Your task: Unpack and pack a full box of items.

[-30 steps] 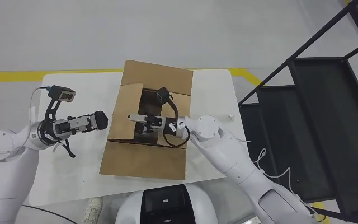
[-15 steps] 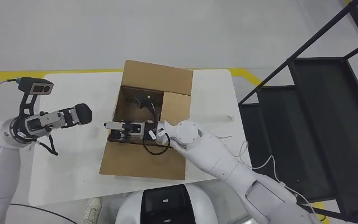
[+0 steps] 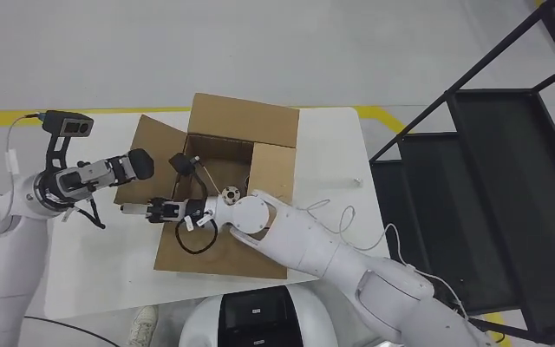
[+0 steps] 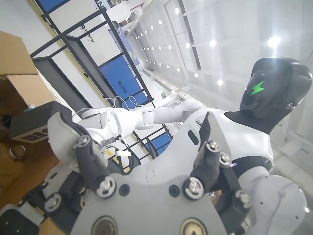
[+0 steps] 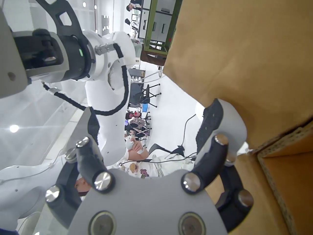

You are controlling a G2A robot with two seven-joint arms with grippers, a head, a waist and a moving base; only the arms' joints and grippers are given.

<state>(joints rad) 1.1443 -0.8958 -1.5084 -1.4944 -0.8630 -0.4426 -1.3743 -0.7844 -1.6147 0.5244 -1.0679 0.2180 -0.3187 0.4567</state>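
Left claw (image 3: 139,164): held over the surface (image 3: 95,269) near its left edge, just beside the left flap (image 3: 156,139). Fingers are apart and nothing is held.

Left flap: a second ago it was folded over the box (image 3: 227,186). It is now swung outward toward the surface's left edge.

Right claw (image 3: 132,209): it was carried leftward across the box during that second and is now past the box's left wall. Fingers are apart, one of them close against cardboard, and nothing is clamped.

Box: it sits at the surface's centre. Three flaps are open, but the right one is still folded over the box.

Interior: it is dark from above and the contents cannot be identified. A small ring (image 4: 16,151) and a teal-topped item (image 4: 28,108) are glimpsed from the left wrist, partly cut off and not nameable.
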